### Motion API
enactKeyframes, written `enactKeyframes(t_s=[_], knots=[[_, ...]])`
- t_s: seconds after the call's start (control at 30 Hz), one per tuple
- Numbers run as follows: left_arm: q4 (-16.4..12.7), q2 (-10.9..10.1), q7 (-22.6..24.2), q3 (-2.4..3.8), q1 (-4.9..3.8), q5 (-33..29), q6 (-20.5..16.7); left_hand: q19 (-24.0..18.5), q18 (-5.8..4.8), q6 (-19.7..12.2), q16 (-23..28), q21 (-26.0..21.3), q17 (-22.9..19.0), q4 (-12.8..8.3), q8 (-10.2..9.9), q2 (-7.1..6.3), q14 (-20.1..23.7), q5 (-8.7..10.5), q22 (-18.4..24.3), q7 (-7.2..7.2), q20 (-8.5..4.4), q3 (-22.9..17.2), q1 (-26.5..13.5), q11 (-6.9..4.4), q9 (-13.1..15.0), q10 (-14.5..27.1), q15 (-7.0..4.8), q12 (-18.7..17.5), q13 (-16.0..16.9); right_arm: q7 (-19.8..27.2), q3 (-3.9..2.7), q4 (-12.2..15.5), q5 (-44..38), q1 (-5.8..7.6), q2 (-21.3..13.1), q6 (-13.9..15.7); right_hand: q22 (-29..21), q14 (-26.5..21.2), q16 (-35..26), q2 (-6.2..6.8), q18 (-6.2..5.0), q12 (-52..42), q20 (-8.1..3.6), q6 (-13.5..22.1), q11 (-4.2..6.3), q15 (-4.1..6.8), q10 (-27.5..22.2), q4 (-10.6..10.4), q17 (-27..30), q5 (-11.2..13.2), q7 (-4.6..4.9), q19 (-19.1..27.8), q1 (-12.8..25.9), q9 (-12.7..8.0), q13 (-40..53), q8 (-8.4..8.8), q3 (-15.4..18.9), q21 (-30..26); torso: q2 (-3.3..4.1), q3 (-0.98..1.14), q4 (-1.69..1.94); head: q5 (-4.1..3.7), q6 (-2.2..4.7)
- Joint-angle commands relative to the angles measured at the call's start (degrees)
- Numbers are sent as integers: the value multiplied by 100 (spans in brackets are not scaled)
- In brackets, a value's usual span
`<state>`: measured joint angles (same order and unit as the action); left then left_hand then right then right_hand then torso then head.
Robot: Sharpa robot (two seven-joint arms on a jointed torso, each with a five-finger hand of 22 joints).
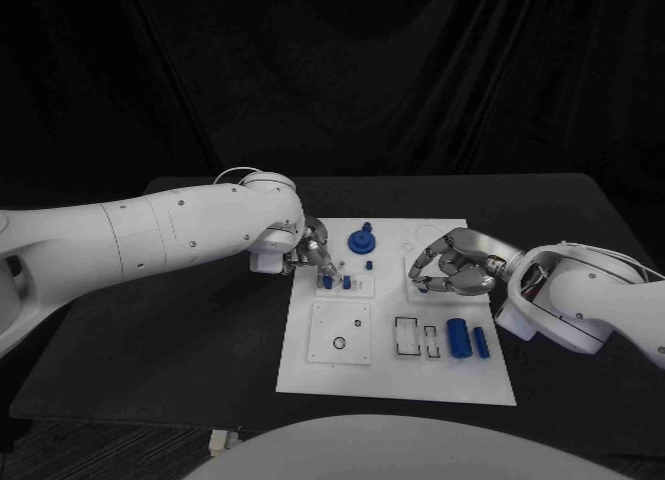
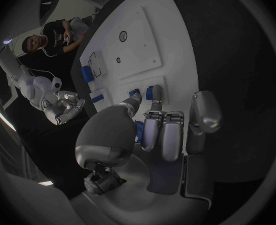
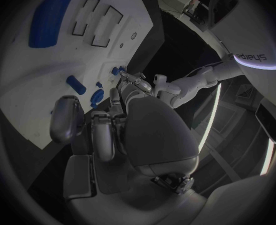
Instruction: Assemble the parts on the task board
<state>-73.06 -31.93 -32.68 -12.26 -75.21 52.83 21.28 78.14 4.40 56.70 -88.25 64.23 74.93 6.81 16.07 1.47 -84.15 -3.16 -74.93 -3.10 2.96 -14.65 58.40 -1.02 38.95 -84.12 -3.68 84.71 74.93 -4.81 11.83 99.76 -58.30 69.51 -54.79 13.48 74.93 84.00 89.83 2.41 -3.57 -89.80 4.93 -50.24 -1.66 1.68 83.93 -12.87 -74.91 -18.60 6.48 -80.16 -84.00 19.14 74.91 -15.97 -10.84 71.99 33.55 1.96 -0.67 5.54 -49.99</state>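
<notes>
- Nearest to us on the task board (image 1: 311,375) lie two blue cylinders (image 1: 469,340), side by side toward its right side, just beside two empty rectangular recesses (image 1: 417,337).
- Left of those recesses we see a square panel (image 1: 341,333) with a black ring (image 1: 341,344) lying on it.
- Farther along, our right hand (image 1: 450,265) sits over the board's right part with its fingers curled inward; we cannot tell whether they hold anything.
- At about the same depth, our left hand (image 1: 306,252) reaches over the board's left part, its fingertips (image 2: 155,92) above a pair of small blue pegs (image 1: 335,283) standing in a small panel. In the left wrist view the fingertips hover over those pegs, without gripping one.
- A short blue pin (image 1: 370,265) lies just beyond the pegs, between the two hands.
- Farther still, a round blue gear-like piece (image 1: 362,241) with a post stands near the board's far edge.
- The board lies in the middle of the black worktop (image 1: 174,350).
</notes>
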Motion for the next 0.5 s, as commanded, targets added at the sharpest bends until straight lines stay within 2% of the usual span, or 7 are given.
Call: enactKeyframes(t_s=[0.03, 0.37, 0.43, 0.5], knots=[[7, 16, 28, 5, 13, -19, 94, -27, 70, 10, 27, -39, 1192, 21, -37, 6, -394, 20, -827, -51, 16, 36, -81, 39, -6, -218, 36, -17, 901, -78, -2, 5, -9, -16, -4, -45, 940, 600, 17, -6, -71, -20, -1, 7, -45, -34, 607, 32, -1509, -40, 11, 36, -58, -8, 1509, -39, -9, -23, 0, 0, -2, 2, -1], [17, 2, 23, 5, 16, -19, 136, -25, 74, 70, 26, -51, 1194, 21, 50, 57, -396, -16, -826, -16, 16, 101, -9, 18, 82, -225, 27, -5, 914, -84, -2, 2, -9, -19, 1, -61, 940, 600, 17, -6, -71, -20, -1, 7, -45, -34, 607, 32, -1509, -40, 11, 36, -58, -8, 1509, -39, -9, -23, 1, 1, 0, 7, -1], [18, 1, 21, 5, 16, -19, 142, -21, 76, 54, 25, -57, 1197, -16, 97, 93, -398, -167, -825, -1, 6, 104, 72, 4, 154, -225, 14, -6, 913, -85, -2, 2, -9, -20, 2, -65, 940, 600, 17, -6, -71, -20, -1, 7, -45, -34, 607, 32, -1509, -40, 11, 36, -58, -8, 1509, -39, -9, -23, 2, 0, 0, 9, -1], [21, 2, 20, 5, 16, -19, 141, -8, 74, 33, 25, -50, 1198, -50, 155, 125, -400, -492, -828, 18, -8, 99, 144, -12, 248, -227, -1, -5, 914, -85, -2, 0, -9, -21, 3, -67, 940, 600, 17, -6, -71, -20, -1, 7, -45, -34, 607, 32, -1509, -40, 11, 36, -58, -8, 1509, -39, -9, -23, 1, 0, 0, 8, -1]])
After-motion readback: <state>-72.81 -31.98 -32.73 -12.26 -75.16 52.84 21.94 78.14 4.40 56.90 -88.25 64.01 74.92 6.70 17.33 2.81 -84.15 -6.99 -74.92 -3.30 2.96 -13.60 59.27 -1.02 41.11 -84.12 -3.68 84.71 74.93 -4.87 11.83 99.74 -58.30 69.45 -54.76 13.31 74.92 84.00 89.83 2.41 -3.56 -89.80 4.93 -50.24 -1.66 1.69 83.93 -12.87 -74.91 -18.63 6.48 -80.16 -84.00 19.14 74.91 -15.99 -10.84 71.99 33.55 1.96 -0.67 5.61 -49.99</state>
